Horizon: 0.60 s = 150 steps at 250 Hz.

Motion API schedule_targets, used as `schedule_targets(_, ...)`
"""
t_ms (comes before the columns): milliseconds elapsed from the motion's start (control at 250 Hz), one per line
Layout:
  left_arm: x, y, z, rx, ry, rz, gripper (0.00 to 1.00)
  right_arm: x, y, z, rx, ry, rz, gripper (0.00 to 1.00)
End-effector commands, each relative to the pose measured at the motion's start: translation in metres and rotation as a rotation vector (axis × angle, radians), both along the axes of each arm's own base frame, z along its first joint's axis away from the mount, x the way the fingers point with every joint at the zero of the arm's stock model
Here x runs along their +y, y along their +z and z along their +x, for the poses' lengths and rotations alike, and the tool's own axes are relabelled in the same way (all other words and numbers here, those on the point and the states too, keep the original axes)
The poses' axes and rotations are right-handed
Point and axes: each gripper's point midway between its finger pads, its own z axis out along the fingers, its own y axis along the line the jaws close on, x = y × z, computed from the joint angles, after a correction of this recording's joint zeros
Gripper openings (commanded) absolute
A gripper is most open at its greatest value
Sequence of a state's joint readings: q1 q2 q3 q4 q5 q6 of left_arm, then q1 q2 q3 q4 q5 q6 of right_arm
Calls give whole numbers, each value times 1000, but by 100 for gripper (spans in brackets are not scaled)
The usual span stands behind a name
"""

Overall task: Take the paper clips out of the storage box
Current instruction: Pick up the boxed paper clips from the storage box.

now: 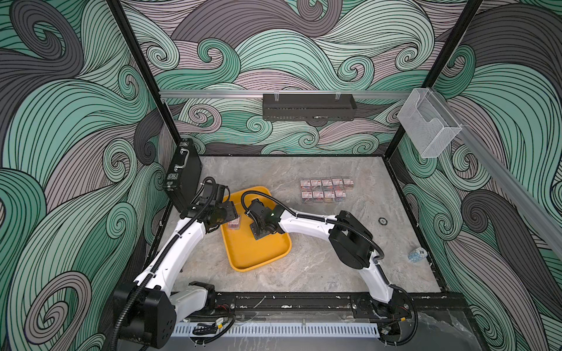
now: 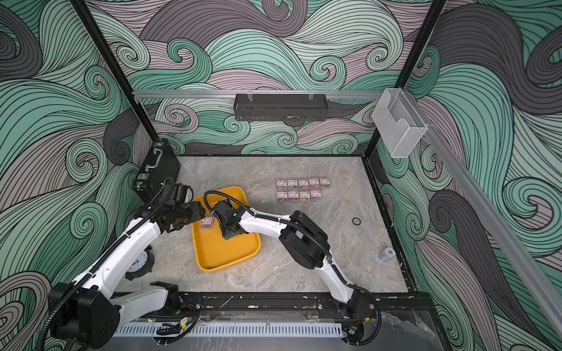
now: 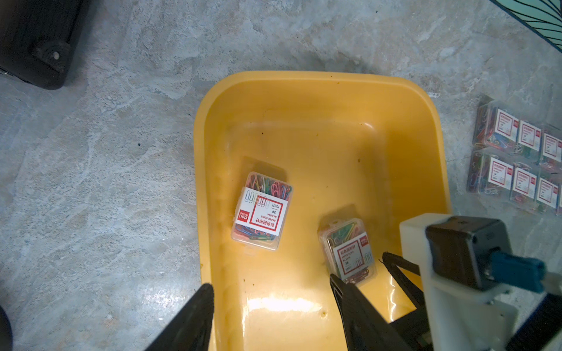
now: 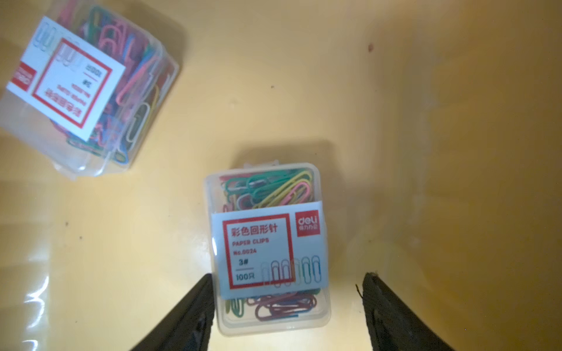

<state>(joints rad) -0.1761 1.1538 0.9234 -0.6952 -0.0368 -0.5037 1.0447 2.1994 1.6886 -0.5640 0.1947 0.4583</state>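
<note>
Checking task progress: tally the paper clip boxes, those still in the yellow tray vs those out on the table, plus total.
Paper clip boxes in the yellow tray: 2
Paper clip boxes on the table: 9
Total: 11

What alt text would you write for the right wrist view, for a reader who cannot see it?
The open right gripper straddles a clear box of coloured paper clips lying label-up in the yellow storage box, not yet gripping it. A second box lies apart.
</note>
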Motion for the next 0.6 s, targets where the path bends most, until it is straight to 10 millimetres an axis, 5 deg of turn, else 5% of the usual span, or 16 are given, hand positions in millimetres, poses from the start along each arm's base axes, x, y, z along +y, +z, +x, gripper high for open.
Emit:
schedule_targets(0, 0, 5, -2, 0, -13, -3, 66, 0, 11, 4, -4, 28, -9, 76)
schedule_targets(595, 0, 11, -1, -3, -20, -5, 66, 14, 0, 18, 78, 114, -9, 70)
